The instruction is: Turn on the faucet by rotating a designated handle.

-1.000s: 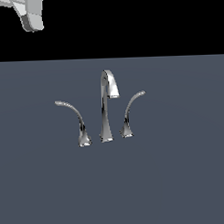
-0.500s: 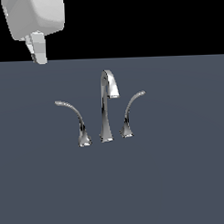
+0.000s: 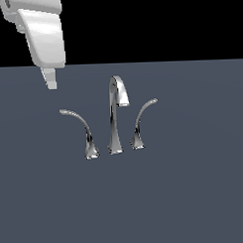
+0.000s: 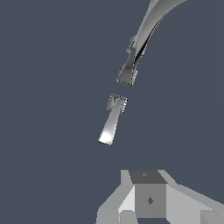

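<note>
Handle (image 3: 76,120) is being judged rigid, slick chrome, best pushed near its flat tip; gripper (image 3: 50,81) state cannot be told.

One faucet (image 3: 115,128) stands on the grey surface (image 3: 195,190): one tall spout (image 3: 117,94) and two lever handles, the longer handle (image 3: 76,122) and a shorter lever (image 3: 142,118). One robot arm (image 3: 41,32) shows, with one gripper (image 3: 50,79).
</note>
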